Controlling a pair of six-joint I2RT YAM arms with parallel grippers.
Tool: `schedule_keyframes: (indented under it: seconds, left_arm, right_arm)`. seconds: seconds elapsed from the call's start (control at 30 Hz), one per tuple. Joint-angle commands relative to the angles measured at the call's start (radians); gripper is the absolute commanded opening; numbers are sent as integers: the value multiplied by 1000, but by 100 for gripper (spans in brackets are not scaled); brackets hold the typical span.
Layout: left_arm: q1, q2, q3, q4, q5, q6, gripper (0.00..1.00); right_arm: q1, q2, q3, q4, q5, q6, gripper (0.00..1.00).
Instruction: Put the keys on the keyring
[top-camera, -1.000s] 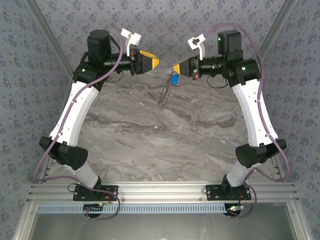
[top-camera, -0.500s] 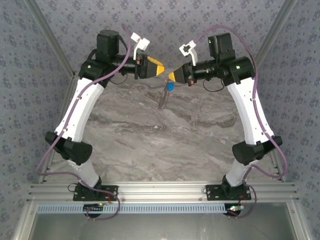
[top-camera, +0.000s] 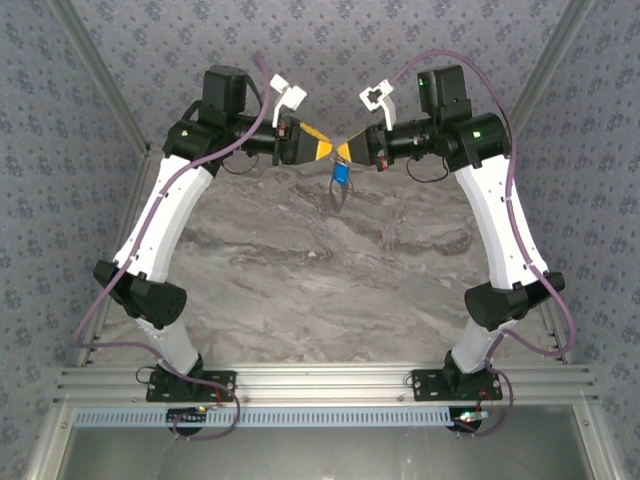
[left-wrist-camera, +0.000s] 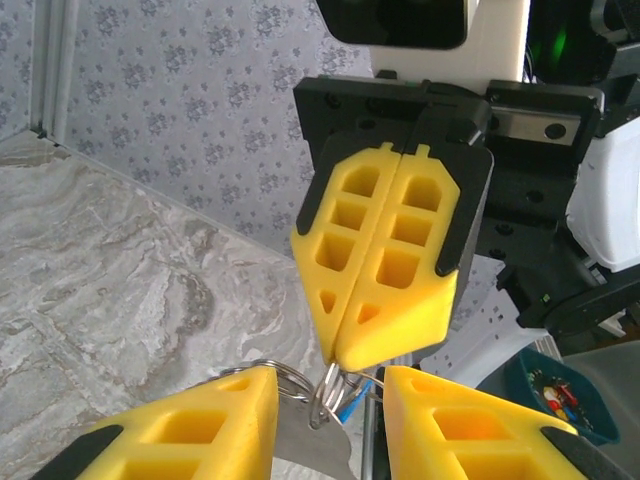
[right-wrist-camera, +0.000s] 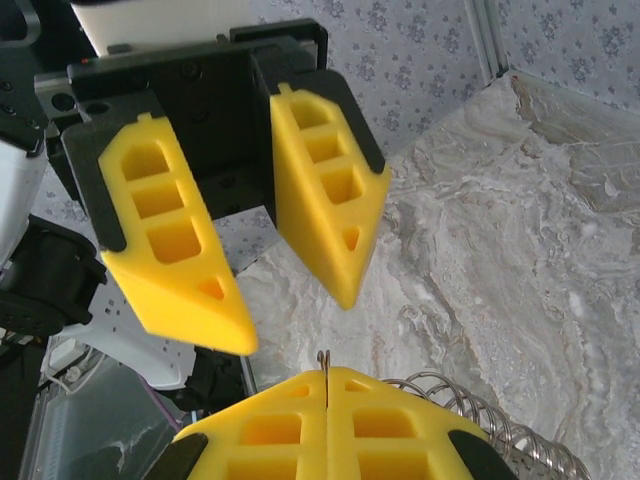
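My right gripper (top-camera: 343, 152) is shut on the keyring (left-wrist-camera: 335, 395), a cluster of thin wire loops held up above the back of the marble table (top-camera: 300, 260). The blue-headed key (top-camera: 341, 174) hangs just under the grip, and a pale chain (top-camera: 333, 197) dangles below it. My left gripper (top-camera: 322, 150) meets it tip to tip. In the left wrist view its yellow fingers (left-wrist-camera: 215, 420) stand apart on either side of the loops and a flat silver blade (left-wrist-camera: 300, 440). A wire end (right-wrist-camera: 322, 358) sticks out from the right gripper's (right-wrist-camera: 325, 375) closed tips.
Patterned fabric walls (top-camera: 330, 50) close in the back and sides, just behind both grippers. An aluminium rail (top-camera: 320, 380) carries the arm bases at the near edge. A dark tub of small parts (left-wrist-camera: 560, 385) sits beyond the table's right side.
My left gripper has swung right until its tips meet the right gripper, and its jaws have narrowed. The right gripper shifted slightly left with the keyring and key.
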Motion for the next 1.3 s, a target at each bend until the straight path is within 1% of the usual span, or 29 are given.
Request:
schedule_keyframes:
  seconds: [0.0, 0.17, 0.47, 0.6, 0.63, 0.73, 0.93, 1.0, 1.03, 1.1, 1.17, 1.27]
  left_arm:
    - [-12, 9, 16, -15, 37, 27, 33]
    - [-23, 15, 16, -17, 42, 29, 32]
    - [-30, 21, 18, -15, 44, 29, 20]
    - [-30, 22, 20, -9, 42, 27, 20]
    - [-31, 21, 22, -7, 42, 27, 18]
    - [-29, 22, 22, -3, 41, 27, 0]
    - [-28, 16, 20, 35, 35, 8, 0]
    - [-23, 10, 14, 73, 35, -12, 0]
    - [-21, 8, 10, 100, 36, -24, 0]
    - [-18, 2, 8, 133, 40, -46, 0]
    - [-17, 0, 11, 160, 43, -66, 0]
    - [-15, 2, 18, 183, 49, -88, 0]
  right_arm:
    - [-7, -1, 24, 40, -44, 21, 0]
    - [-7, -8, 4, 78, -59, 42, 0]
    - [-7, -15, -20, 99, -67, 53, 0]
    - [-9, -18, -26, 97, -66, 51, 0]
    - [-10, -19, -29, 98, -67, 50, 0]
    - [-13, -21, -33, 101, -68, 51, 0]
    - [-22, -31, -46, 142, -71, 87, 0]
    - [-43, -55, -85, 201, -91, 125, 22]
    - [-60, -76, -125, 267, -107, 164, 27]
    - [-97, -128, -218, 423, -140, 261, 32]
    - [-133, -178, -340, 611, -178, 393, 34]
    - [-163, -227, -465, 816, -217, 531, 40]
